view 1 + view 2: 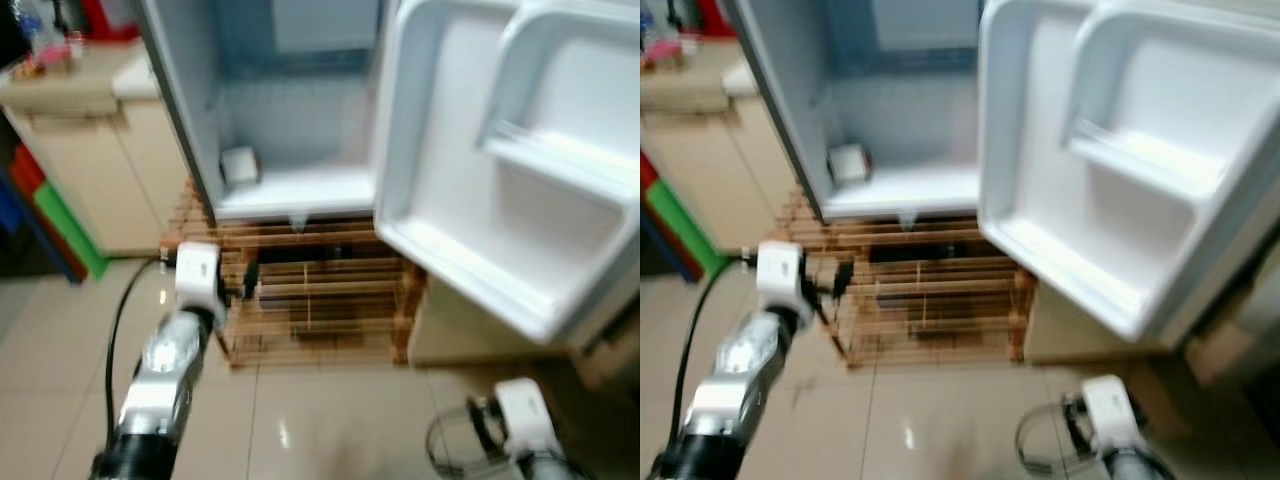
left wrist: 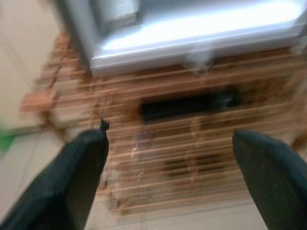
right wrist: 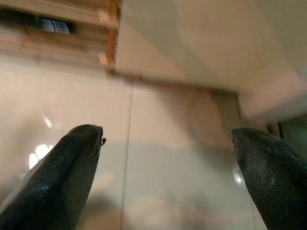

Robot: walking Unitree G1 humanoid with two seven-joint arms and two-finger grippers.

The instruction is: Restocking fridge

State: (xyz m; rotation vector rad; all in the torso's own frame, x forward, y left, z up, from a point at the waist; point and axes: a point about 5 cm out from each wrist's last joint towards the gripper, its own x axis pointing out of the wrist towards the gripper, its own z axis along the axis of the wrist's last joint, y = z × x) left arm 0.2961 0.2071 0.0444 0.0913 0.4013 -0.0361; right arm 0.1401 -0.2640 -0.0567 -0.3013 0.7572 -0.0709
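Fridge (image 1: 290, 190) on slatted wooden rack (image 1: 310, 300), door (image 1: 500, 170) swung wide. Small box (image 1: 239, 165) inside. Left gripper (image 2: 168, 177) spread, empty, facing rack; right gripper (image 3: 165, 177) spread, empty, over floor tiles (image 3: 158, 143).

A slatted wooden stand (image 1: 310, 300) sits on the tiled floor (image 1: 320, 420), just ahead of the left pincer (image 2: 168, 158), and carries the small fridge (image 1: 290, 190) directly on top. Inside the fridge, a small pale box (image 1: 240, 165) rests on its bottom shelf, beyond the same pincer.
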